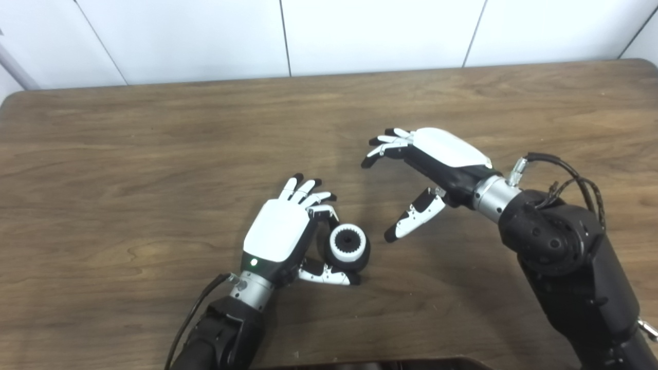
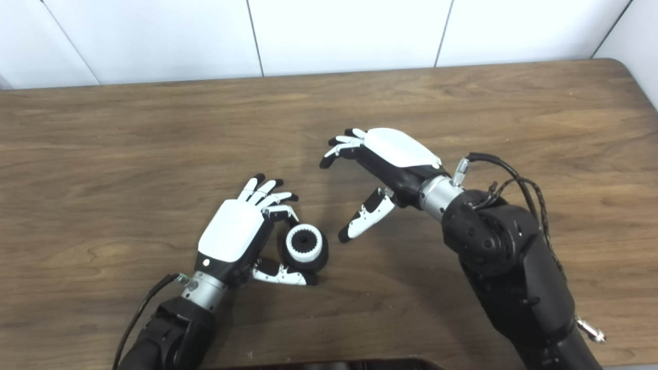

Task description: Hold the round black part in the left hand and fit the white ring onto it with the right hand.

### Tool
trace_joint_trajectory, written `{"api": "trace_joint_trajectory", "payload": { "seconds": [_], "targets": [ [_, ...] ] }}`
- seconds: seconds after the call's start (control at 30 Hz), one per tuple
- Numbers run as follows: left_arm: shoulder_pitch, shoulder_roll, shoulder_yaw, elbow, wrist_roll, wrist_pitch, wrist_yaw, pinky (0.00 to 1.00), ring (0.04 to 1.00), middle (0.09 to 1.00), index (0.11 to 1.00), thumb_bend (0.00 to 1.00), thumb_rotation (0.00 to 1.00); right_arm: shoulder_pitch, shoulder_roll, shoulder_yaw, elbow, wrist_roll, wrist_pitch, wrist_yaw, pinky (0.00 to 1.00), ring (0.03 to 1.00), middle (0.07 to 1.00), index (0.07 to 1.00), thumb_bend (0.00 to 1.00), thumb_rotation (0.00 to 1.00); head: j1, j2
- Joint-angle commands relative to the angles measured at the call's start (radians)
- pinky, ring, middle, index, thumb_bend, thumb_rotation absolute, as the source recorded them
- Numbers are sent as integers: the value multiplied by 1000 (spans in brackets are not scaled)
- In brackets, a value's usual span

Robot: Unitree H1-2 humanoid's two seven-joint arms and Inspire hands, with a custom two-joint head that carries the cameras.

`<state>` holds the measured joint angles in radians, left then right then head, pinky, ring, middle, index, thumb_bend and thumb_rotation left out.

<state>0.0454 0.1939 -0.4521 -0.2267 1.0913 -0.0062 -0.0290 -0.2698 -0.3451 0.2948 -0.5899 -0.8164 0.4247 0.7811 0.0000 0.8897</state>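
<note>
The left hand (image 1: 280,234) is cupping the black part (image 1: 349,252), white ring (image 1: 348,242) already seated, steadying it on the worktop (image 1: 154,154), while the right hand (image 1: 437,159) is hovering empty, fingers spread, at two o'clock.

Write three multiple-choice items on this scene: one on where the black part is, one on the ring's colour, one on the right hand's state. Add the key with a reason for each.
1. Where is the round black part?
A. by the left hand
B. under the right hand
C. at the table's far edge

2. What colour is the ring on the black part?
A. red
B. white
C. blue

3. What is the state of the right hand?
A. shut on the ring
B. shut into a fist
C. open, holding nothing

Key:
1 A: the part sits between the left hand's thumb and fingers.
2 B: the ring shows white against the black part.
3 C: its fingers and thumb are spread apart with only table below.
</note>
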Motion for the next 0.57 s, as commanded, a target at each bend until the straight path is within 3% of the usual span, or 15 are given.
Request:
{"api": "trace_joint_trajectory", "payload": {
  "seconds": [0.0, 0.13, 0.33, 0.53],
  "targets": [
    [-9, 11, 1, -25, 7, 21, -63, 1000, 947, 850, 657, 872, 339, -35, -6, -14, -31, -2, -11, -14, 1000, 986, 923, 779, 1000, 275, 3, 0],
    [-11, 11, 11, -45, -3, 35, -113, 1000, 966, 886, 742, 983, 399, -26, -1, -16, -27, -6, -11, -25, 1000, 984, 919, 776, 1000, 279, 3, -2],
    [-15, 8, 32, -58, -44, 36, -120, 1000, 968, 896, 637, 989, 370, -20, 1, -11, -18, -16, -16, -28, 1000, 987, 927, 776, 1000, 299, 10, -5],
    [-23, 7, 51, -85, -71, 39, -141, 1000, 962, 876, 606, 969, 366, -13, 11, -12, -5, -16, -18, -44, 1000, 992, 929, 777, 1000, 298, 16, -9]
  ]
}}
